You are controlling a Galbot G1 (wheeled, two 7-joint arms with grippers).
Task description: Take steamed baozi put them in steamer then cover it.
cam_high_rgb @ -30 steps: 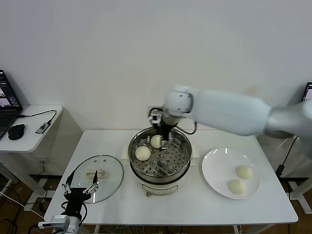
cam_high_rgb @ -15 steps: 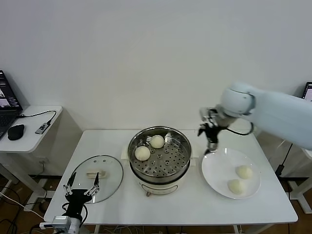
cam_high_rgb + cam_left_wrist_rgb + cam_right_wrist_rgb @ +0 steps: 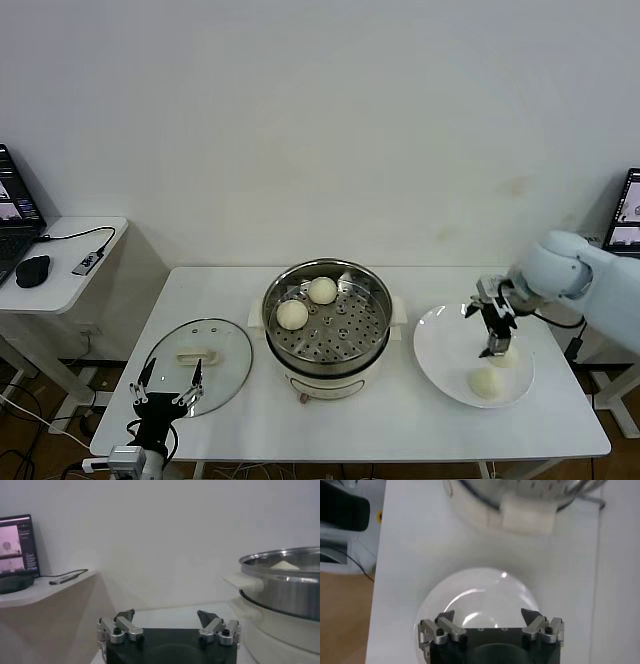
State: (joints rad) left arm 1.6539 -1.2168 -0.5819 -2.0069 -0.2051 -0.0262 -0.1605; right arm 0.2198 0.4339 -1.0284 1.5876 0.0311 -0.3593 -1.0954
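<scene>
The steamer (image 3: 327,340) stands mid-table with two steamed baozi (image 3: 292,314) (image 3: 322,290) on its perforated tray. Two more baozi lie on the white plate (image 3: 440,350): one (image 3: 487,382) near its front, one (image 3: 509,357) partly hidden behind my right gripper (image 3: 490,348). That gripper hangs open and empty just above the plate. In the right wrist view the right gripper (image 3: 488,616) holds nothing over the plate (image 3: 480,587). The cover (image 3: 205,372) lies flat at the front left. Just in front of it sits my left gripper (image 3: 167,385) (image 3: 166,616), open and empty.
A side table (image 3: 70,275) at the left carries a laptop, a mouse (image 3: 33,269) and a cable. Another laptop (image 3: 627,215) shows at the right edge. The steamer's white side handle (image 3: 527,517) faces the plate. The left wrist view has the steamer wall (image 3: 285,587) close by.
My right arm has swung from over the steamer to the plate and come down above the baozi there. A second baozi stayed in the steamer. The left arm has not moved.
</scene>
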